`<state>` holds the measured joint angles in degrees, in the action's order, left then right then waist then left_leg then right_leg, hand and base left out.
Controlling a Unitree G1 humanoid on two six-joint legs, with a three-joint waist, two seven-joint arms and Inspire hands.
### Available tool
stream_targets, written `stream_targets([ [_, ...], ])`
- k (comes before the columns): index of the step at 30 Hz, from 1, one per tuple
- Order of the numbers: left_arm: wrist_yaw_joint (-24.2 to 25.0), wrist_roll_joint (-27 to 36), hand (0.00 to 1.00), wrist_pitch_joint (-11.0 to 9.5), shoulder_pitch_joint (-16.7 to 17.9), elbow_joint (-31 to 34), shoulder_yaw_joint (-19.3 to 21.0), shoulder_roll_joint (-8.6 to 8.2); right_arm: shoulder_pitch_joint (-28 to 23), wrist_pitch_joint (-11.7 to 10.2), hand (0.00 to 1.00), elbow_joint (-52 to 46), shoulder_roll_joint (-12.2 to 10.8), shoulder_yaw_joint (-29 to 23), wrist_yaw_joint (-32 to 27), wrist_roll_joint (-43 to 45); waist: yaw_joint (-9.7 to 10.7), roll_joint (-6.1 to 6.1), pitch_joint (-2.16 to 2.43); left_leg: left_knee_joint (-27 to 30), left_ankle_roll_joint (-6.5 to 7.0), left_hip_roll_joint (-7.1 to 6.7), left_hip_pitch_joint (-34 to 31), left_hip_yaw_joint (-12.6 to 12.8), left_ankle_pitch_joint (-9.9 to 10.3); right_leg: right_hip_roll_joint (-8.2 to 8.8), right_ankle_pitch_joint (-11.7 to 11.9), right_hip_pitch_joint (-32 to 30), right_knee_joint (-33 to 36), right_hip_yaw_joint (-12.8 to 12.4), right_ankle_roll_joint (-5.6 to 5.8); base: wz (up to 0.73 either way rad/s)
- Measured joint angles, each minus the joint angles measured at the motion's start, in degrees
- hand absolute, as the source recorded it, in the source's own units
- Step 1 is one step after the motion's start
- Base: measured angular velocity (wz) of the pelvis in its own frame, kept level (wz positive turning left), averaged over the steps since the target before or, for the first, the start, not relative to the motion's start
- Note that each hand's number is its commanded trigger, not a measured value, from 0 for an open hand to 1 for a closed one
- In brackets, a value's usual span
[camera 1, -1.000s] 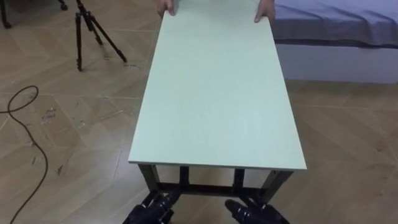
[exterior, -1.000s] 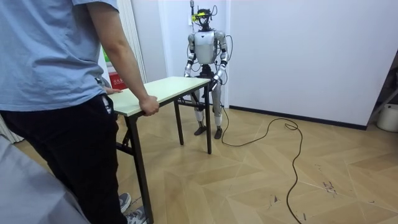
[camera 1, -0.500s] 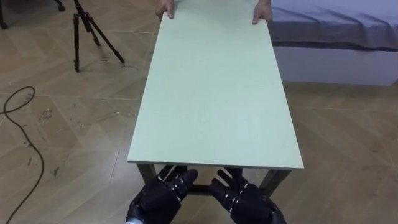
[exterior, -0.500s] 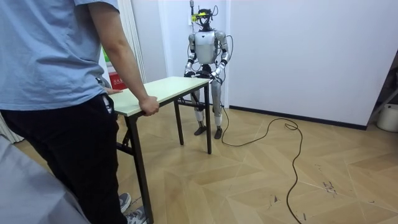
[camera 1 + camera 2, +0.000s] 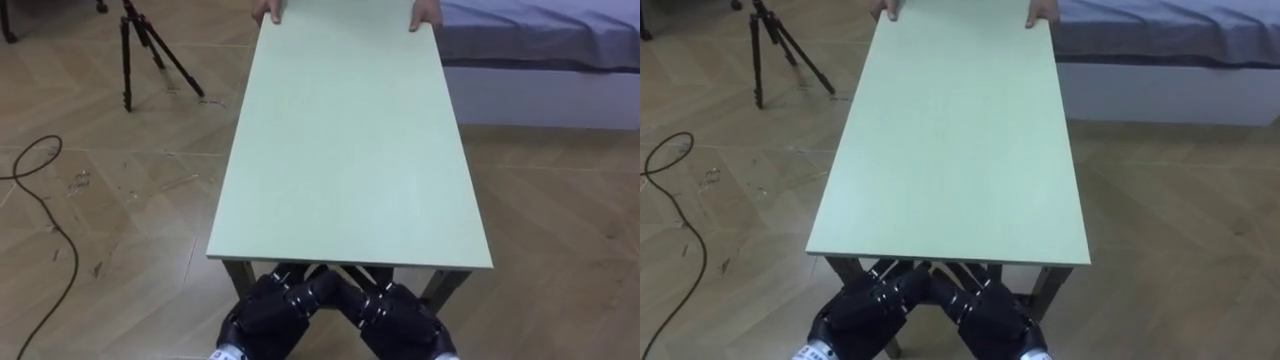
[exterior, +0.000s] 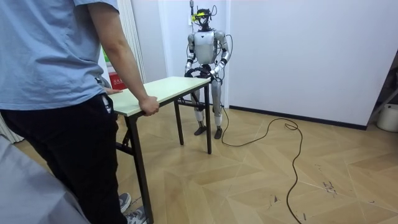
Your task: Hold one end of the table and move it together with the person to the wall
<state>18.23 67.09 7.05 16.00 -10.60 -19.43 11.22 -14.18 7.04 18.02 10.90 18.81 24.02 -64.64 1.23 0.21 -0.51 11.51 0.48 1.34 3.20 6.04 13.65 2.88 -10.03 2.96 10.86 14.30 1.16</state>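
Observation:
A long table with a pale green top point(image 5: 345, 150) and dark metal legs stretches away from me. My left hand point(image 5: 268, 312) and right hand point(image 5: 405, 318) sit side by side just below its near short edge and reach in under the top. At the far end a person's two hands point(image 5: 268, 12) grip the corners. In the room view the person point(image 6: 56, 93) stands at the near end with a hand point(image 6: 148, 106) curled on the table's edge point(image 6: 168, 87), and I stand upright at the far end by the white wall.
A black tripod point(image 5: 140, 50) stands on the wood floor to the far left of the table. A low bed with grey bedding point(image 5: 540, 40) lies to the far right, close to the table's far corner.
My two hands have risen from low beneath the table frame and moved forward under the near edge. The table and the person's hands hold their place.

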Motion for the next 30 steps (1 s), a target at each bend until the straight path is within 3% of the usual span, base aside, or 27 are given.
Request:
stream_targets([
  [6, -0.2, 2.88, 0.0, -0.02, 0.4, 0.53, -0.02, 0.81, -0.25, -0.31, 0.0, -1.02, 0.49, 0.34, 0.0, -3.38, -0.1, -0.25, -0.06, 0.02, -0.02, 0.06, 0.07, 0.1, -0.02, -0.05, 0.0, -0.04, -0.04, -0.06, 0.0, 0.0],
  [12, -0.62, 4.83, 0.0, -0.91, 0.39, 0.54, -0.09, 1.0, -0.25, -2.46, 0.0, -1.04, 0.4, 2.03, 0.0, -7.01, -0.05, -0.69, -0.32, 0.23, -0.01, 0.06, -0.06, 0.16, -0.02, -0.01, 0.0, -0.1, 0.1, -0.15, -0.01, 0.0],
  [23, -1.86, 9.12, 0.0, -1.01, 0.46, 0.52, 0.43, 0.9, -0.51, -2.66, 0.0, -1.03, 0.95, 2.38, -0.29, -9.85, -1.39, -0.68, -0.41, 0.14, -0.01, 0.06, 0.42, 0.21, -0.02, -0.04, 0.01, 0.0, 0.24, -0.27, -0.01, -0.01],
  [30, -4.29, 12.42, 0.0, -1.31, 0.49, 0.51, 3.28, 0.87, -0.5, -2.09, 0.0, -1.03, 1.3, 1.62, -0.18, -9.8, -1.61, -0.21, -0.46, 0.21, -0.01, 0.08, 0.45, 0.15, -0.02, 0.03, 0.01, -0.1, 0.75, -0.12, -0.01, 0.0],
])
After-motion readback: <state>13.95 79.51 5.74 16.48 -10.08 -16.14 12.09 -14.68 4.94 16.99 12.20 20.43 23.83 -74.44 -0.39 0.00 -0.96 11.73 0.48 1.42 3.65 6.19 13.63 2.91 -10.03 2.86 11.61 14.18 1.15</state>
